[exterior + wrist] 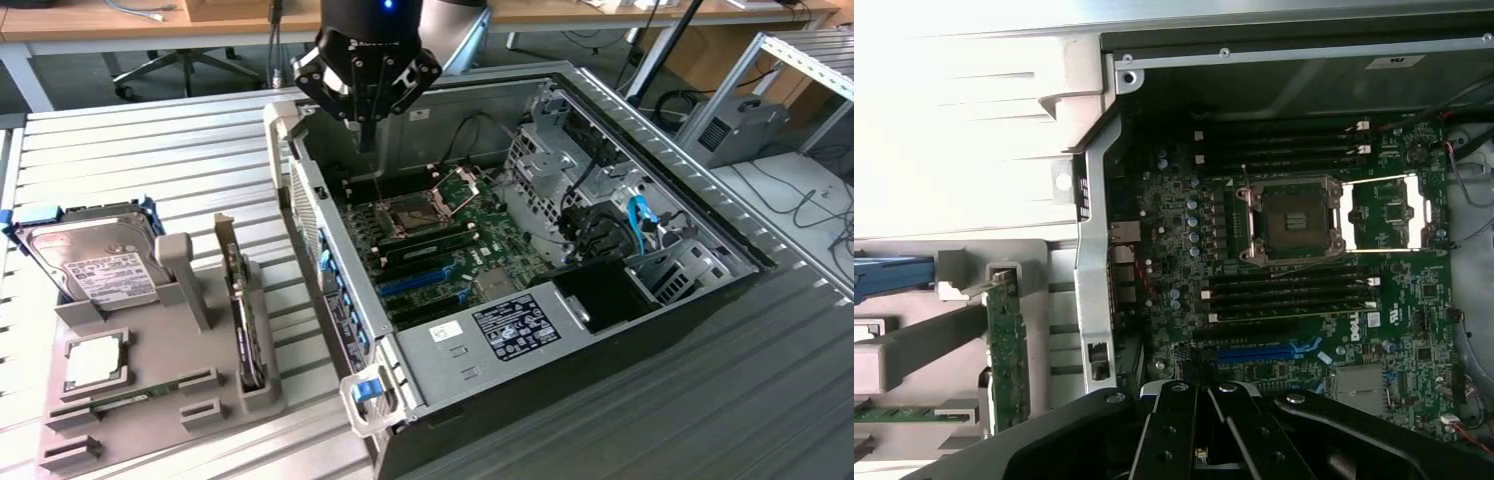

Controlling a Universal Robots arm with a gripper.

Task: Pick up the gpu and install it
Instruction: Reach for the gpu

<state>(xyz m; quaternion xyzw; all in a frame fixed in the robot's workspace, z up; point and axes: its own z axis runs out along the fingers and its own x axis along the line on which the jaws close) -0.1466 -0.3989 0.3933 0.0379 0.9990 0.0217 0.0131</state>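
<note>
The gpu (242, 300) stands on edge in a slot of the grey holder (200, 400) at the exterior view's left; its thin green edge and metal bracket show. In the wrist view the gpu (1007, 345) appears as a narrow green card beside the case wall. My gripper (366, 138) hangs over the far corner of the open computer case (667, 330), fingers pressed together with nothing between them. It is well away from the gpu. In the wrist view, the gripper (1199, 450) sits over the motherboard (1304, 290).
A silver hard drive (91, 265), a processor chip (94, 360) and a memory stick (127, 400) share the holder. Inside the case lie the open CPU socket (427, 205), blue card slots (420, 282), a power supply (514, 325) and cables (641, 225). Desks and chairs stand behind.
</note>
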